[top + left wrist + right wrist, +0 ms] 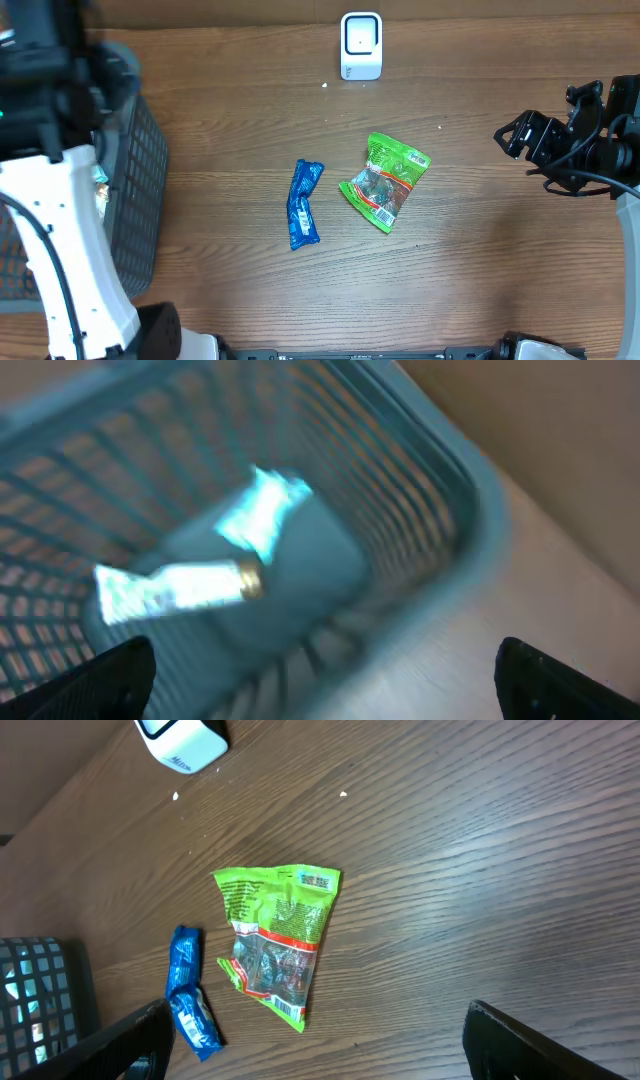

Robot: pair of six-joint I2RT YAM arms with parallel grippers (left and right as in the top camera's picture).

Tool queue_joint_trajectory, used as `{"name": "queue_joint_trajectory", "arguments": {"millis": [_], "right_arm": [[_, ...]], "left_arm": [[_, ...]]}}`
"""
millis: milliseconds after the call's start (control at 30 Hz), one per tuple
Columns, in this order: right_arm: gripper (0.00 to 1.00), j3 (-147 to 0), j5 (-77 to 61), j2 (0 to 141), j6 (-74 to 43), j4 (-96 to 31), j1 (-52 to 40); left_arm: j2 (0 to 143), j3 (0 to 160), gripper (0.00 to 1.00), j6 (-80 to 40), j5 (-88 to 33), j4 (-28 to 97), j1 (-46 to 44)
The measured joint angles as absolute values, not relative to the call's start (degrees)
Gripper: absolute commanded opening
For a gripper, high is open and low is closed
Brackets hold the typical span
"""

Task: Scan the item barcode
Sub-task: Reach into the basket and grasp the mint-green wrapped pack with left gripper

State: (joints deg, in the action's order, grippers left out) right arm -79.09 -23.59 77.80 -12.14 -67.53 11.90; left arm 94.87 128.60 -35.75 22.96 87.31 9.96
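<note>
Two claws gaping, empty: left claw [322, 690], right claw [330, 1045] | green packet [385, 181] at bench [480, 270] centre, likely light, crinkly, slippery | pinch crimped end seal

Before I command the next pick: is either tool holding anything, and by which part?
Nothing is held. The left tool is open over the basket; the right tool is open, clear of the green packet.
</note>
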Motion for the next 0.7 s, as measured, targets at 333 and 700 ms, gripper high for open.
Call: {"name": "queue_joint_trajectory", "arguments": {"millis": [333,700], "right_arm": [[0.93,-79.1,-23.7,77.8,-12.1,-67.6,11.9],[0.93,-79.1,-23.7,77.8,-12.0,-68.0,11.9]], "left_arm": [[106.5,128.5,0.89,-26.3,18.7,81.9,24.3],[119.7,128.0,0.82,-21.3,14.7,80.7,29.4]]}}
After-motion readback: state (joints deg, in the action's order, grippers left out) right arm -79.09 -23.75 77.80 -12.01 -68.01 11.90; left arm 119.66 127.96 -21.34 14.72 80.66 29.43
